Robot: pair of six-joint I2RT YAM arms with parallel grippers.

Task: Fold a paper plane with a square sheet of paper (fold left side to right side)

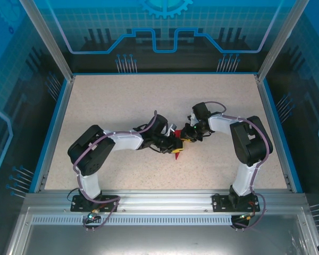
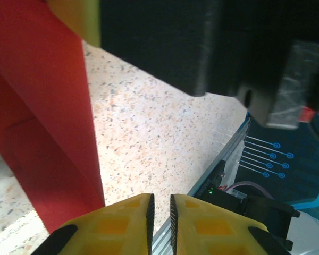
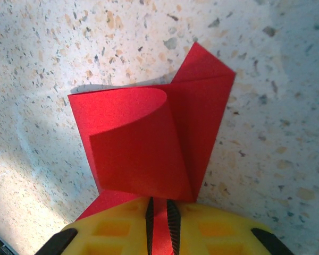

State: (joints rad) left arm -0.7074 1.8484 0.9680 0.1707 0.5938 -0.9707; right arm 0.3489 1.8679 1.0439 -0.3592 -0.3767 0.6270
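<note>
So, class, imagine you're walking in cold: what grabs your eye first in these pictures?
The bright red paper stands out first, lying at the middle of the pale speckled table. Up close it is half folded, with one flap curling over. Its near edge is under the part-open yellow right claw.

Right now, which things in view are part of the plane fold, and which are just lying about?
Job:
- half-folded red paper
- right fingers, part open over its edge
- left fingers, beside it

Not the job:
- speckled table
- blue rim
- aluminium rail
</note>
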